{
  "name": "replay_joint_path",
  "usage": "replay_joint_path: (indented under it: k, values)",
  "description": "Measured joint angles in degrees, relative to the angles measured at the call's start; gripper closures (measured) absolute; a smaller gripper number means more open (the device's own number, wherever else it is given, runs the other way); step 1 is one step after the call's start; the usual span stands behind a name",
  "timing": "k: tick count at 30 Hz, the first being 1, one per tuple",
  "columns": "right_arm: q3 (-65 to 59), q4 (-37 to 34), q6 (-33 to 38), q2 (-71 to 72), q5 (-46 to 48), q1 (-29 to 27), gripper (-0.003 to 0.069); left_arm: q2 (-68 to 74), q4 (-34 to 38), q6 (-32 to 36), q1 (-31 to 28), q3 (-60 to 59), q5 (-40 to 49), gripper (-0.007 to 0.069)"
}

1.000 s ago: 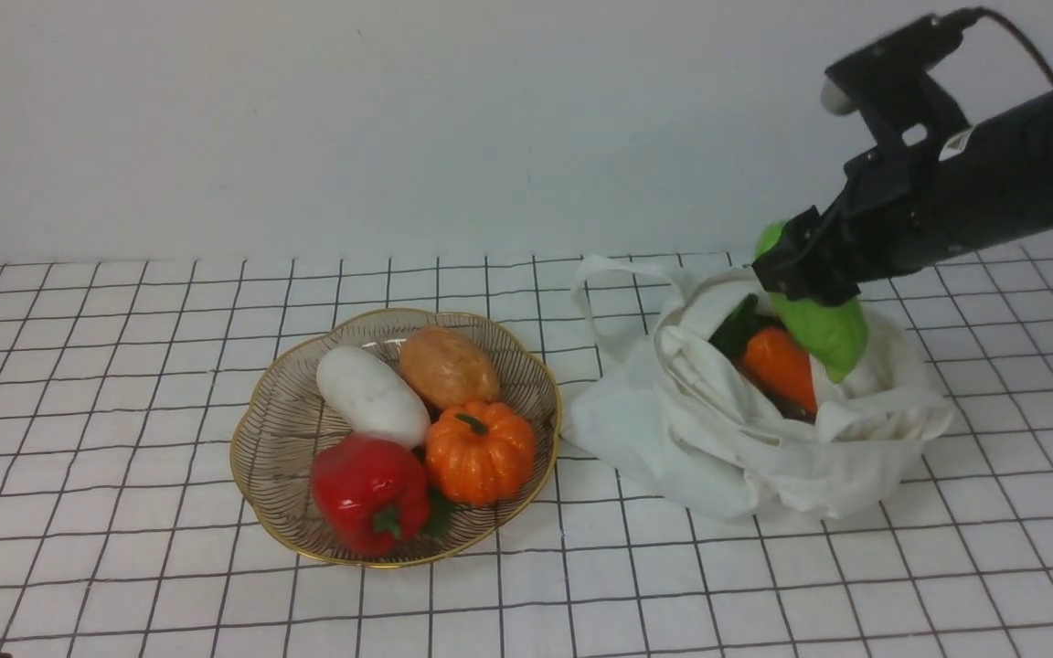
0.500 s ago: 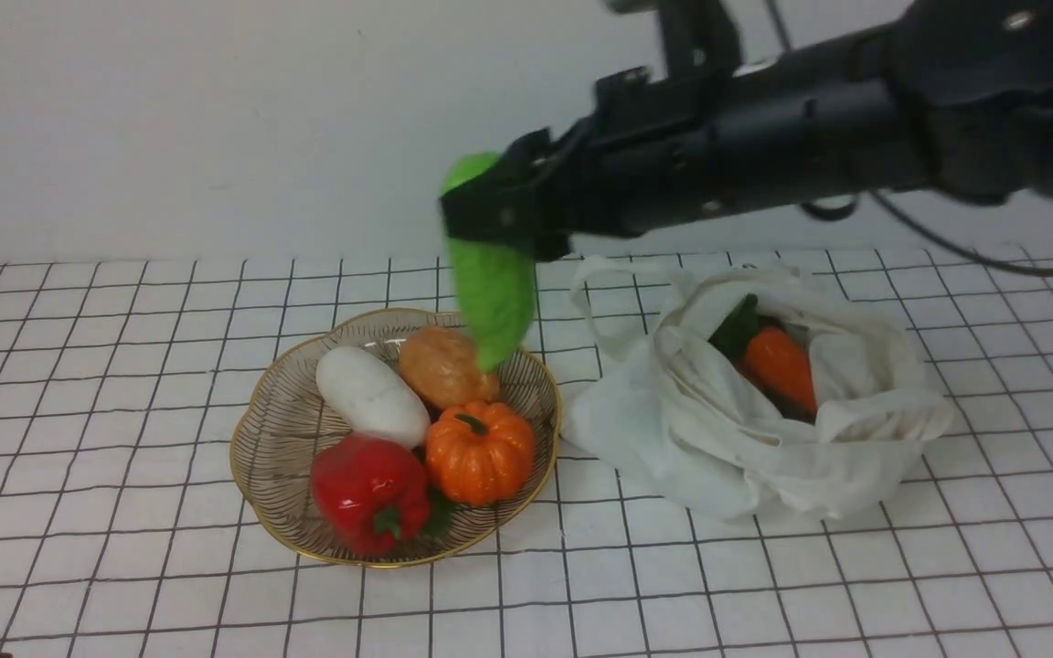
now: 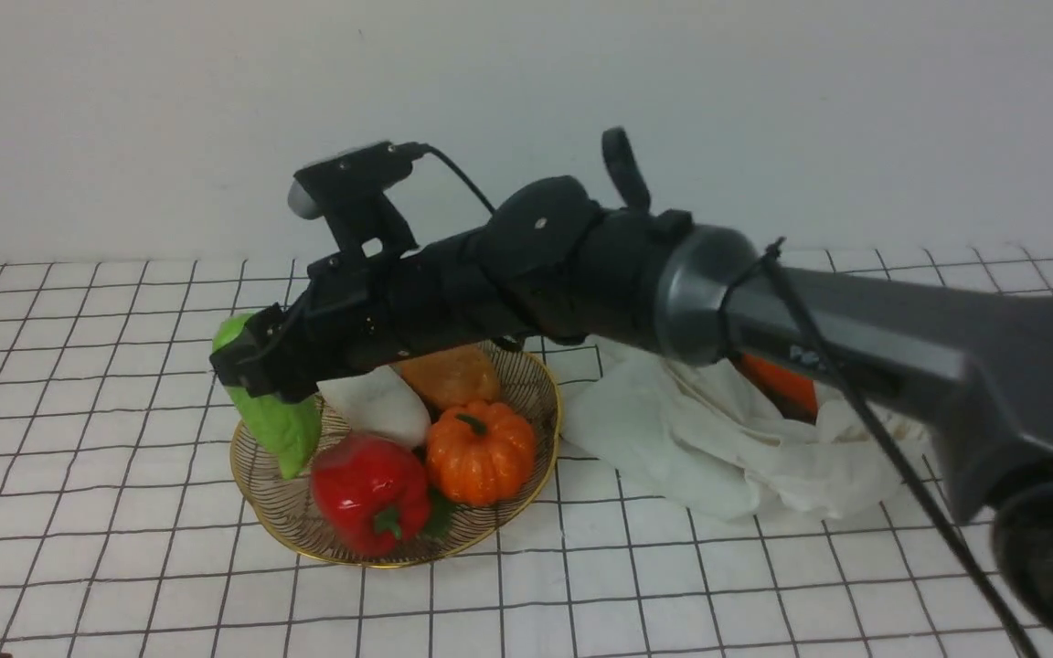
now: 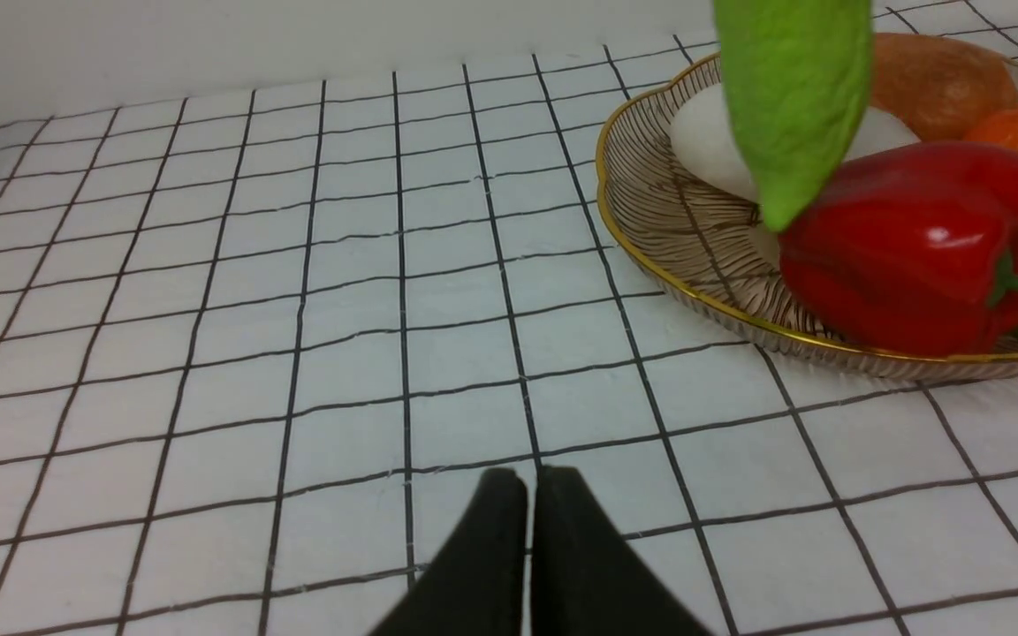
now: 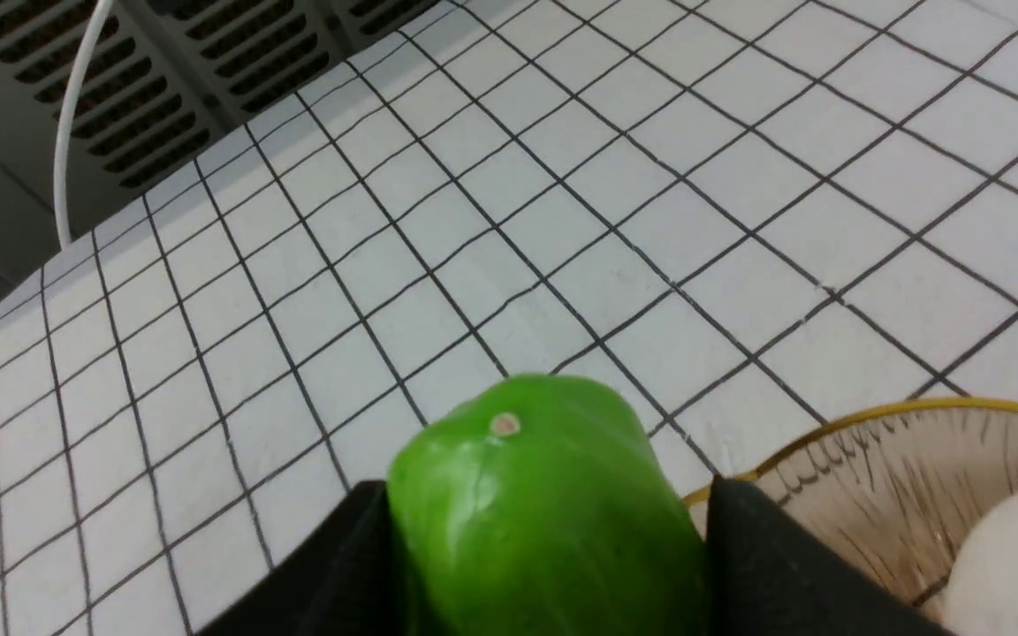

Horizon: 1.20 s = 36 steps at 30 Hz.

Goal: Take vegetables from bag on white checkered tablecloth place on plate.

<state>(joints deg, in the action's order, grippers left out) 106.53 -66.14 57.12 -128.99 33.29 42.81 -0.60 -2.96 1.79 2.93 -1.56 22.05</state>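
Front view looks forward; both close wrist views share the plate (image 4: 686, 247)

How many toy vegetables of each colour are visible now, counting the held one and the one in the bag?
Green: 1, the green vegetable
White: 1, the white vegetable
Brown: 1, the brown vegetable
Red: 1, the red pepper
Orange: 2, the pumpkin and the carrot
Total: 6

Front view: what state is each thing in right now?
plate: holds red pepper, pumpkin, white vegetable, brown vegetable
green vegetable: gripped, hanging over plate's edge
right tool: shut on green vegetable
left tool: shut, empty
bag: slumped, carrot showing inside
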Motion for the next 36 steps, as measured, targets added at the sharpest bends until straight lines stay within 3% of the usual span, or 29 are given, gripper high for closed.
replay_joint_path:
  k: [8,15,17,23,25,29,32,36]
  values:
    - [3.8,-0.2,-1.2,-4.9,0.1,0.0,0.0246,0.0,0.0,0.0,0.0,0.0,0.0,0.0632]
    - [6.0,0.5,-2.2,-5.0,2.5,-0.4,0.0109,0.0,0.0,0.0,0.0,0.0,0.0,0.0632]
    - [7.2,2.6,-4.4,-5.0,4.4,-1.3,0.0071,0.0,0.0,0.0,0.0,0.0,0.0,0.0632]
    - [8.4,10.5,-10.5,-4.3,8.4,-3.5,0.0055,0.0,0.0,0.0,0.0,0.0,0.0,0.0632]
    - [9.1,17.5,-14.1,-2.6,12.6,-4.8,0.0057,0.0,0.0,0.0,0.0,0.0,0.0,0.0632]
    - [10.9,27.7,-19.9,0.7,17.8,-6.3,0.0092,0.0,0.0,0.0,0.0,0.0,0.0,0.0632]
    - [13.4,41.6,-29.6,5.6,23.7,-7.6,0.0197,0.0,0.0,0.0,0.0,0.0,0.0,0.0632]
    - [16.0,58.7,-41.1,12.1,33.5,-9.5,0.0426,0.0,0.0,0.0,0.0,0.0,0.0,0.0632]
